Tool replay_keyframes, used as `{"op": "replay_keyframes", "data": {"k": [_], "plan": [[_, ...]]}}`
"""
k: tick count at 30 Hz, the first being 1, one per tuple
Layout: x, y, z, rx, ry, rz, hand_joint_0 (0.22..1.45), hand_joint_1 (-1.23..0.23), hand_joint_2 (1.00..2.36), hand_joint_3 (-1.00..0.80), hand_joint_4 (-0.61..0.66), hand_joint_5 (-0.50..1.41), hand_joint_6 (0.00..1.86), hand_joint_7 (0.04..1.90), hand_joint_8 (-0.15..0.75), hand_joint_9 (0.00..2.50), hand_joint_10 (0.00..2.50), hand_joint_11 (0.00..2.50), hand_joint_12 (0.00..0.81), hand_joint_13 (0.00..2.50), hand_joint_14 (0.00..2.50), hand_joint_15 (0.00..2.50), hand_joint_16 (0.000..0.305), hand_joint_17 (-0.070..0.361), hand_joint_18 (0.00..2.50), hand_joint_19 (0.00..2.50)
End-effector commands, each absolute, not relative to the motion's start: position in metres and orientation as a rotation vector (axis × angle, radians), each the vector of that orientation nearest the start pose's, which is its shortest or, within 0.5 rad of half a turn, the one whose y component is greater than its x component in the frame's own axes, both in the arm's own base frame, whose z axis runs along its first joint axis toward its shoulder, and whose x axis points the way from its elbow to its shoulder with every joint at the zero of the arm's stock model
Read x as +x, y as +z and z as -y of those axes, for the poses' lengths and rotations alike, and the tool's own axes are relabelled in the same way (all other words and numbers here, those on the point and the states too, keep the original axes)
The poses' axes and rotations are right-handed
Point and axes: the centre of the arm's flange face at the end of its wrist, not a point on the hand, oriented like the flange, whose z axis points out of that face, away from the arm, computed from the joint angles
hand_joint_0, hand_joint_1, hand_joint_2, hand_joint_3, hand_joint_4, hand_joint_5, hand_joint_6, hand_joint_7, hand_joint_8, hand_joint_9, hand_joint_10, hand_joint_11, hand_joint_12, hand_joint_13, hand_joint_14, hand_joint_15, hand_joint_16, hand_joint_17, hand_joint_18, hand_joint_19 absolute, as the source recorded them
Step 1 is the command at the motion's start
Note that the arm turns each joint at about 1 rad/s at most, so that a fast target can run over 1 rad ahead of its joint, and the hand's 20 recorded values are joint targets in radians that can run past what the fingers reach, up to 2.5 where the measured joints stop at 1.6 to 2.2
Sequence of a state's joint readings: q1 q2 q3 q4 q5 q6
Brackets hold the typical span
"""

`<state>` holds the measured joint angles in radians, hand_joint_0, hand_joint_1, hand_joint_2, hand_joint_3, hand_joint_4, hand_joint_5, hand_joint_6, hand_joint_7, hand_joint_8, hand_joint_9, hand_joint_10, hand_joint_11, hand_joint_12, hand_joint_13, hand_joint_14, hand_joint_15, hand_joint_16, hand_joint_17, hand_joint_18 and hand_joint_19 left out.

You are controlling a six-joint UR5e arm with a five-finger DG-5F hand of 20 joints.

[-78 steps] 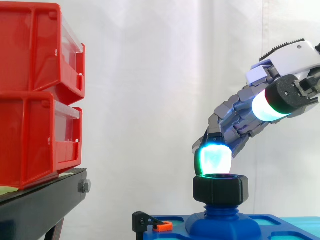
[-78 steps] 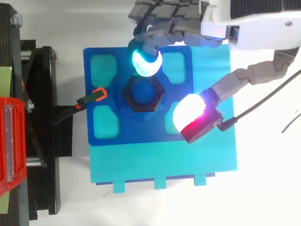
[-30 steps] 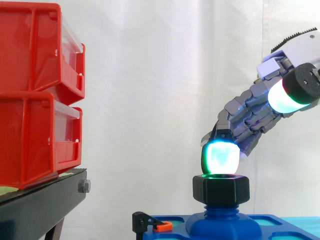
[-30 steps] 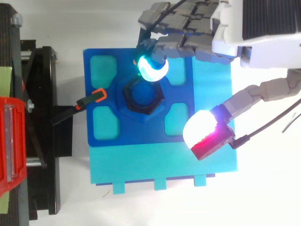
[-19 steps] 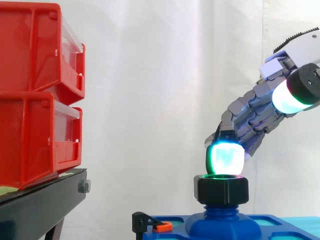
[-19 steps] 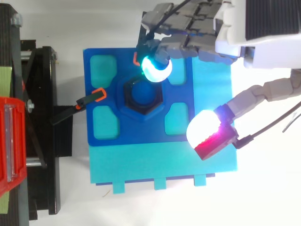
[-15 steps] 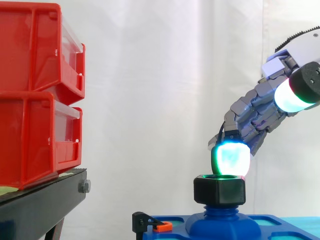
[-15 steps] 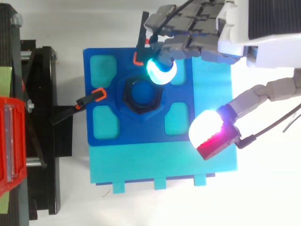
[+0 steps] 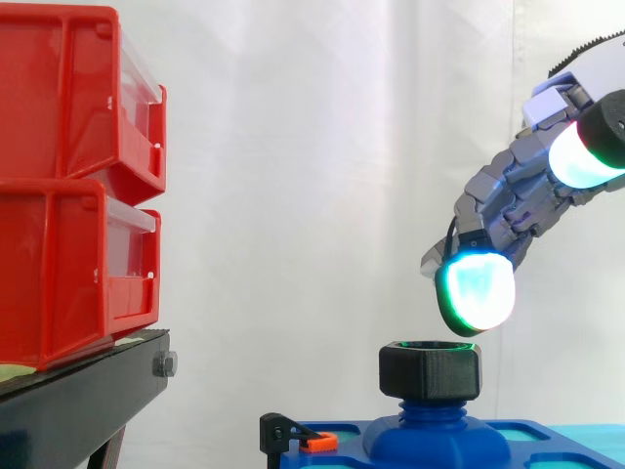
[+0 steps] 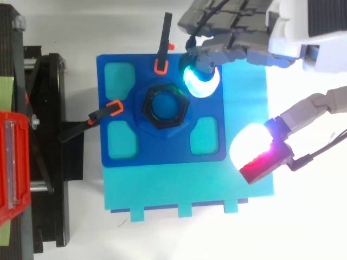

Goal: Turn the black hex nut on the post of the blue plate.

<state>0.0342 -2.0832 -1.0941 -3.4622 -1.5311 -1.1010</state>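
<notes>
The black hex nut sits on the threaded post at the middle of the blue plate. My hand hangs above and to the right of the nut, open, touching nothing. Its cyan-green glowing fingertip floats a little above the nut's right rim, clear of it. In the top view the thumb, with a white and red pad, is spread wide, off the plate's right corner.
Two orange-and-black clamps grip the blue plate's far and left edges. The plate lies on a cyan base. Stacked red bins on a black stand rise at the left.
The glowing fingertip, which was at the nut's far side, has lifted off and drawn back to the right. The nut has turned slightly. A second clamp now shows at the far edge.
</notes>
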Motion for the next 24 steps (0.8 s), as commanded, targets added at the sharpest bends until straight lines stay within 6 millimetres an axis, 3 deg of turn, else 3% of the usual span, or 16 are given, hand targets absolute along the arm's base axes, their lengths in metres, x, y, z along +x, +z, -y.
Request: {"op": "replay_keyframes", "data": {"k": [1, 9, 15, 24], "plan": [[0.660, 0.392, 0.114, 0.452, 0.293, -1.900, 0.45, -0.30, 1.00, -0.50, 0.29, -0.22, 0.50, 0.88, 0.302, 0.26, 0.00, 0.00, 0.378, 0.25, 0.00, 0.07, 0.054, 0.120, 0.30, 0.34], [0.660, 0.402, 0.113, 0.481, 0.309, -1.863, 0.45, -0.30, 1.00, -0.50, 0.29, -0.22, 0.50, 0.87, 0.303, 0.26, 0.00, 0.00, 0.378, 0.26, 0.00, 0.07, 0.054, 0.121, 0.30, 0.34], [0.689, 0.420, 0.114, 0.503, 0.421, -1.621, 0.45, -0.30, 1.00, -0.50, 0.29, -0.22, 0.50, 0.87, 0.302, 0.27, 0.00, 0.00, 0.378, 0.26, 0.00, 0.07, 0.054, 0.121, 0.30, 0.34], [0.700, 0.420, 0.106, 0.462, 0.423, -1.566, 0.45, -0.30, 1.00, -0.50, 0.28, -0.22, 0.50, 0.87, 0.301, 0.27, 0.00, 0.00, 0.377, 0.26, 0.00, 0.08, 0.054, 0.121, 0.30, 0.35]]}}
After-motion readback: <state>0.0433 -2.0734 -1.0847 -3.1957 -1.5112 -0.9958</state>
